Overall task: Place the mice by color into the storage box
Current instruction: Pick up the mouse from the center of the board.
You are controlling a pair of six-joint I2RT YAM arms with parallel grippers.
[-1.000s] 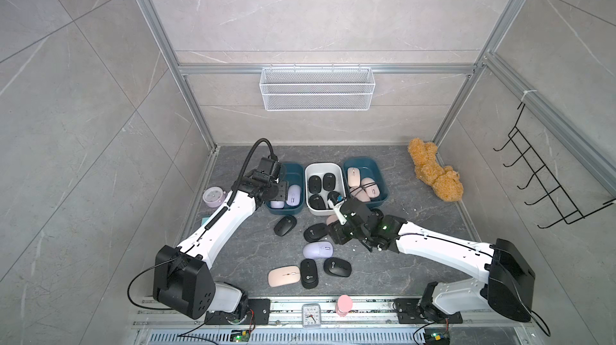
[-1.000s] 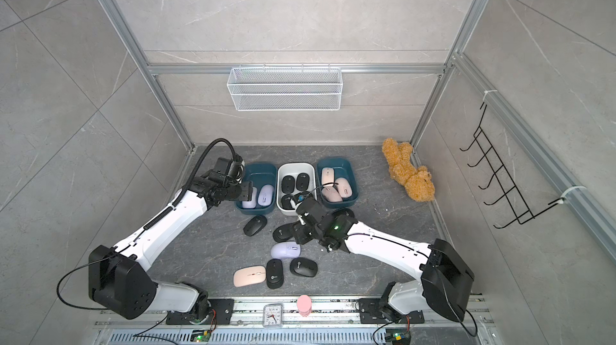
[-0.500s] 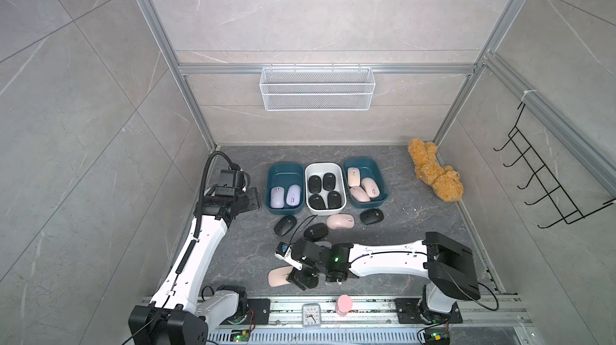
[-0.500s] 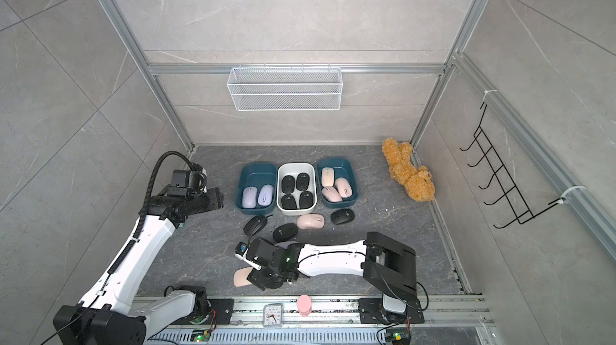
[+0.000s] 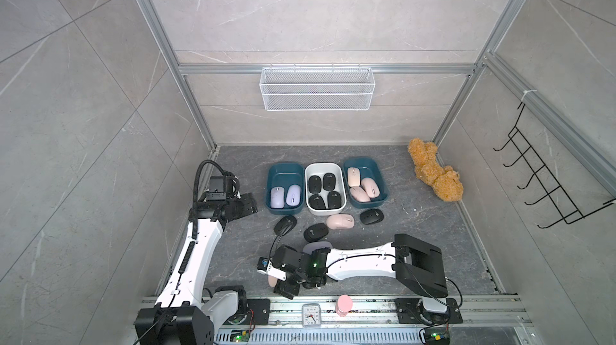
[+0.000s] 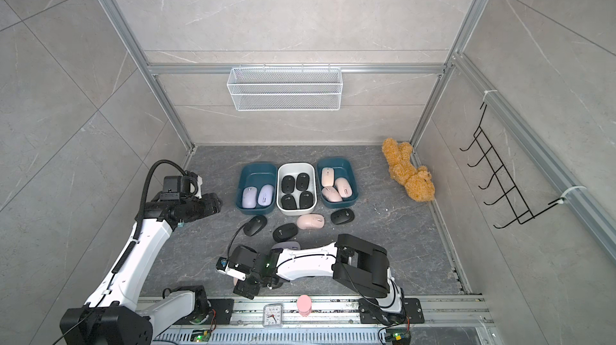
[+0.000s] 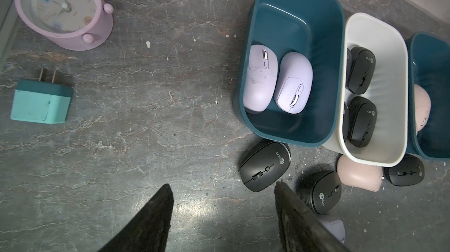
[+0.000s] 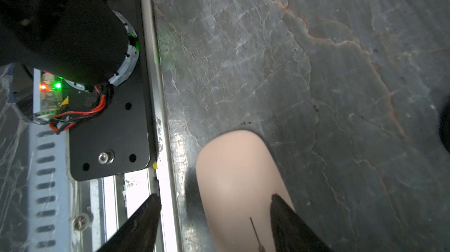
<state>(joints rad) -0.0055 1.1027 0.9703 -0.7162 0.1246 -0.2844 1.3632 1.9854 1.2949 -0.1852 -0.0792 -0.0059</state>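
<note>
Grey veined stone makes the tabletop (image 5: 433, 260), matte and pale-cracked. White wire mesh basket (image 5: 316, 88) hangs on the back wall at 12 o'clock; a shaggy tan plush bear (image 5: 433, 173) lies at 2 o'clock. 3 smooth round-cornered plastic bins sit side by side just toward 12 from centre: left teal bin (image 5: 283, 170) with 2 lilac mice (image 5: 277, 197), white bin (image 5: 322, 168) with 4 black mice (image 5: 314, 184), right teal bin (image 5: 366, 164) with 3 pink mice (image 5: 352, 176). Left gripper (image 7: 222, 186) hangs at 9 o'clock, fingers parted over bare stone, holding nothing. Right gripper (image 8: 214, 196) is at 7 o'clock by the rail (image 5: 366, 306), fingers spread and not clamped, 1 tip over a loose pink mouse (image 8: 238, 165) lying on the stone. Loose at centre: 3 oval black loose mice (image 5: 285, 225), among them the Lecoo-printed mouse (image 7: 320, 193), a second pink mouse (image 5: 340, 221), and a lilac mouse (image 5: 316, 246) half under the right arm (image 5: 360, 260). Round pink clock (image 7: 63, 10) shows 12, 3, 6, 9; beside it a teal block charger (image 7: 41, 102) with 2 prongs
</note>
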